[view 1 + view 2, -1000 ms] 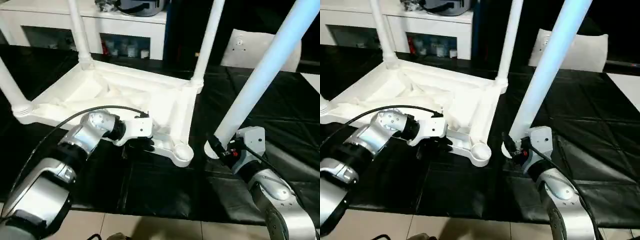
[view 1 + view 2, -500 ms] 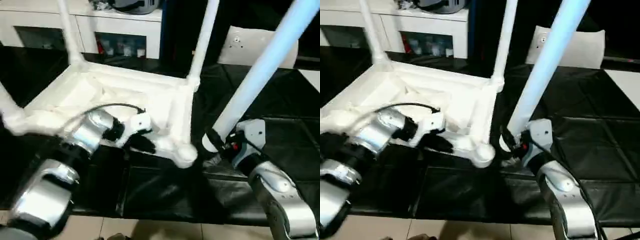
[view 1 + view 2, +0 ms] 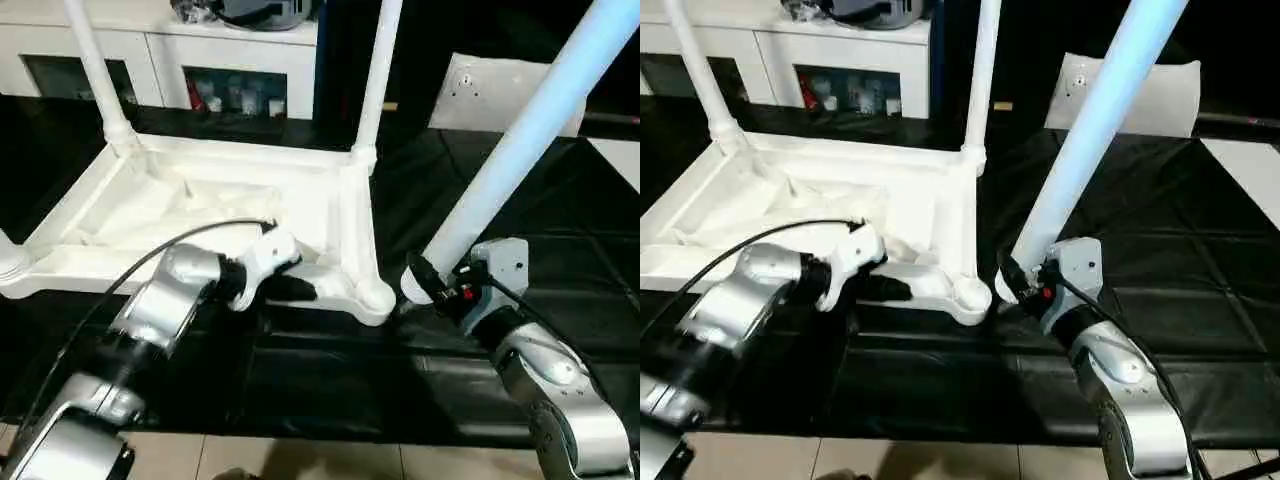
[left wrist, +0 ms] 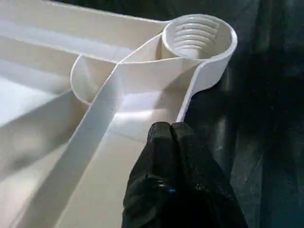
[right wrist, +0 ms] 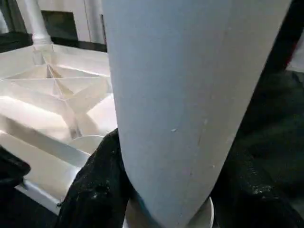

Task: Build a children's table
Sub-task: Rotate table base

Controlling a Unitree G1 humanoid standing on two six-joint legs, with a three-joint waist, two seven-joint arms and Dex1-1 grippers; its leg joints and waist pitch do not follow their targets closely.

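Left wrist view: left tool (image 4: 166, 130) closed on the table's (image 3: 200, 205) edge wall just short of the empty corner socket (image 4: 199, 35), probably steadying it.
Right tool (image 3: 440, 290): pinched around the fourth leg (image 3: 520, 150), tilted just beside that socket, ready for insertion.
Table: upside down on the black tabletop (image 3: 560, 230), far legs (image 3: 375, 80) already upright beyond the socket.

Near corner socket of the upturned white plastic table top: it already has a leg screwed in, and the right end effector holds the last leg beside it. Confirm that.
Wrong: the near corner socket is empty, its ribbed bore open in the left wrist view. The right end effector does hold the long white tapered leg beside it.
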